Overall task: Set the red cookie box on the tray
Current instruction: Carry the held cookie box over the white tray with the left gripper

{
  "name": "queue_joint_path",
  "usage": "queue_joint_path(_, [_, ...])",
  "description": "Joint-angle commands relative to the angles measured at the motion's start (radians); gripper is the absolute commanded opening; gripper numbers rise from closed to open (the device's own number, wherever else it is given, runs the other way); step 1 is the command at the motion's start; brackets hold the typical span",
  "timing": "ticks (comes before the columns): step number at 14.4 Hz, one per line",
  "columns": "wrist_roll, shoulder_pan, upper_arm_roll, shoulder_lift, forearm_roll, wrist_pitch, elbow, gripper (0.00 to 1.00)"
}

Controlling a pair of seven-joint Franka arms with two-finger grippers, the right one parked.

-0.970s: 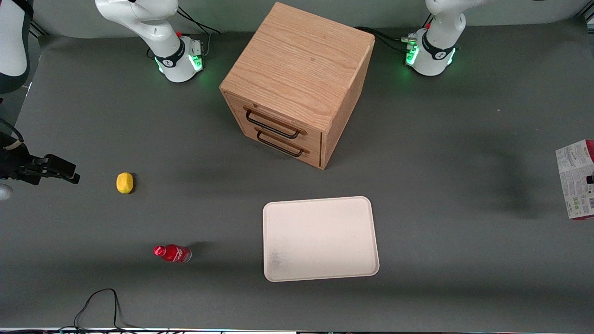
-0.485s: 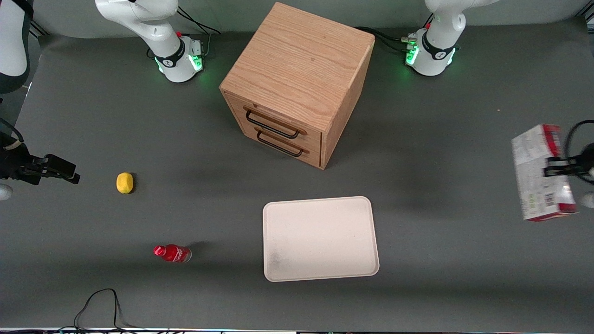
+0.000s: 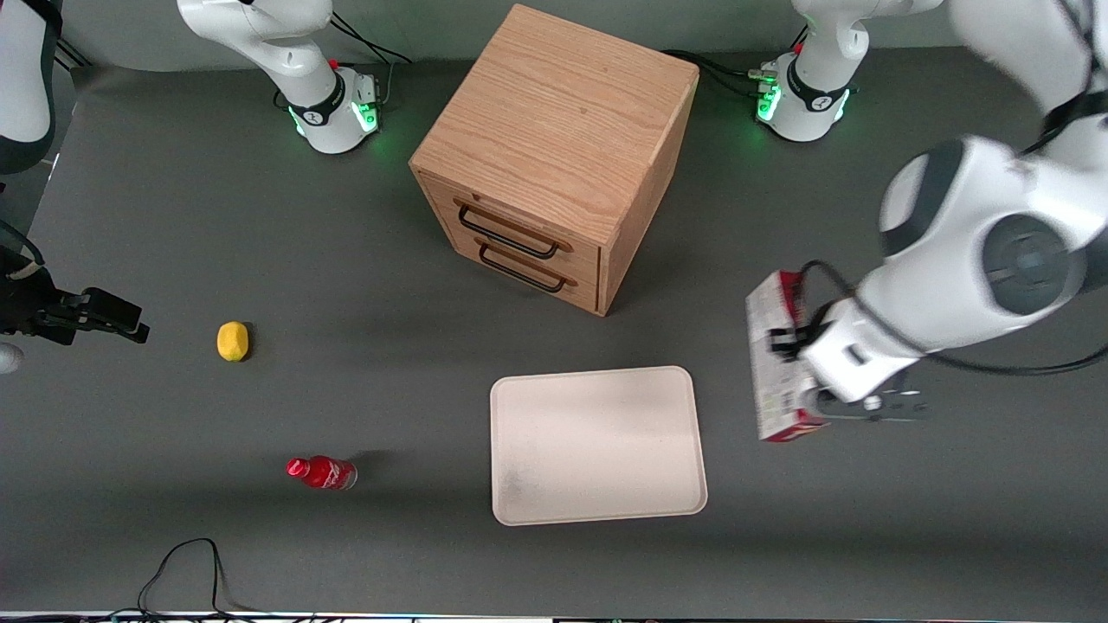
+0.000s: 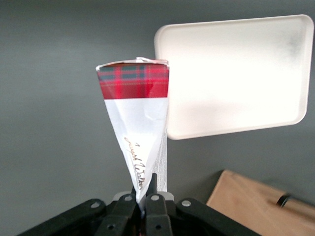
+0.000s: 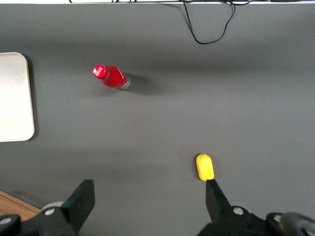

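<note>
The red cookie box (image 3: 767, 381) hangs above the table beside the tray (image 3: 597, 446), on the side toward the working arm's end. It shows red tartan sides and a grey-white printed face. My left gripper (image 3: 786, 339) is shut on the box, and the arm covers part of it. In the left wrist view the box (image 4: 138, 123) stands up between the fingers of the gripper (image 4: 145, 186), pinched at its edge. The cream tray (image 4: 236, 73) lies just past the box's red end. The tray carries nothing.
A wooden two-drawer cabinet (image 3: 554, 147) stands farther from the front camera than the tray. A small red bottle (image 3: 322, 472) and a yellow fruit (image 3: 232, 340) lie toward the parked arm's end. A black cable (image 3: 186, 562) loops at the table's front edge.
My left gripper has carried the box in from the working arm's end of the table to just beside the tray. The arm now shows in the front view.
</note>
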Motion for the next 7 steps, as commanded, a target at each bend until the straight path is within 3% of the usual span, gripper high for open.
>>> queue_joint_path(1, [-0.073,-0.077,0.008,0.121,0.050,0.111,0.044,0.00])
queue_joint_path(4, [-0.157,-0.148,0.054,0.212,0.128,0.214,0.044,0.00])
queue_joint_path(7, [-0.204,-0.175,0.096,0.270,0.133,0.285,0.044,0.00])
